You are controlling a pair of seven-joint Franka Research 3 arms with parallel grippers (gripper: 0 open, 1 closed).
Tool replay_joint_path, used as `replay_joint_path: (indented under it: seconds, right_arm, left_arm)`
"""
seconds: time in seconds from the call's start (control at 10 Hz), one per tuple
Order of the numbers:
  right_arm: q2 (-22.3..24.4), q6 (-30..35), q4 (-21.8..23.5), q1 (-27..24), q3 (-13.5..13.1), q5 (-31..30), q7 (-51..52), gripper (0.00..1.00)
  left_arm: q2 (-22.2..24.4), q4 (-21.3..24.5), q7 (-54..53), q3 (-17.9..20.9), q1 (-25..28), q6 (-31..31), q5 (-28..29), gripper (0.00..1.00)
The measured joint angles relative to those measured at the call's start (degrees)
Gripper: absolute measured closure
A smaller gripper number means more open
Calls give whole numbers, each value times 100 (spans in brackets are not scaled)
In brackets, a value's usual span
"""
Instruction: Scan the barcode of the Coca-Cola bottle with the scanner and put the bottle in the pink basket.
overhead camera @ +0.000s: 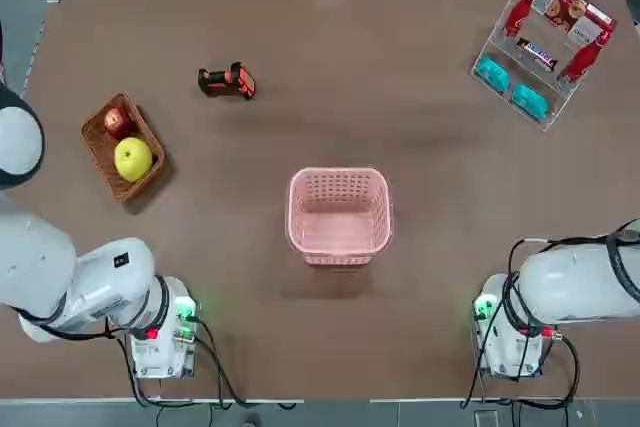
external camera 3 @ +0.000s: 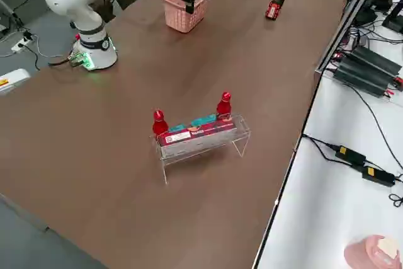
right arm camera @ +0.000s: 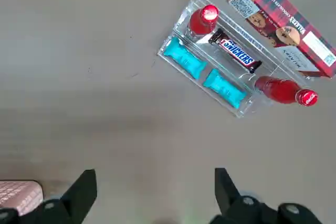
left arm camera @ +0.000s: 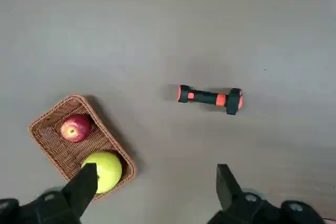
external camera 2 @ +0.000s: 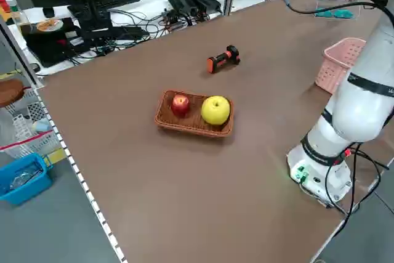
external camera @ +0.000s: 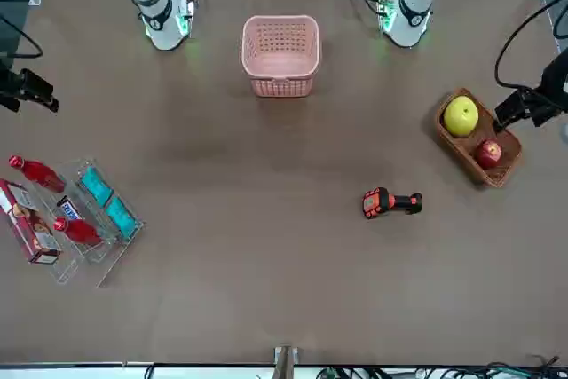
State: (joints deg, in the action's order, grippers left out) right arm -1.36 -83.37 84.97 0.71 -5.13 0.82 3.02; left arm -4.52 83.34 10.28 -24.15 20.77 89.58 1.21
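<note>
Both claws, left (left arm camera: pixel 156 195) and right (right arm camera: pixel 156 198), spread wide, holding nothing. Two red bottles (right arm camera: pixel 283 90) (right arm camera: pixel 203 20) on clear rack; scanner (overhead camera: pixel 228 80) on surface (overhead camera: pixel 250 347), well apart. Risk: rack (right arm camera: pixel 239 109) tipping if the right fingers catch its edge while gripping a bottle.

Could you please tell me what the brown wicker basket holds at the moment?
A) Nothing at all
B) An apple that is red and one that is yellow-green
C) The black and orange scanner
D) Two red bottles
B: the red apple and the yellow-green apple both lie inside the wicker basket.
</note>
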Motion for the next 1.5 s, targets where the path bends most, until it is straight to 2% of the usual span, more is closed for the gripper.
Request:
replay_joint_path:
  seconds: [0.4,0.7,1.1,1.5]
  right_arm:
    - [-87,-143,-36,3,4,-43,-1,1]
    - [-530,-630,-177,4,-31,-90,40,1]
    - [-1156,-1205,-279,-5,-129,-98,1467,1]
    - [-1606,-1929,-247,-7,-227,-95,2074,1]
  left_arm:
    - [0,64,17,4,3,7,-125,0]
    - [-2,213,567,11,-8,52,-132,0]
    - [-235,445,3160,31,-364,268,-132,0]
    - [-880,942,5505,39,-663,1500,-136,0]
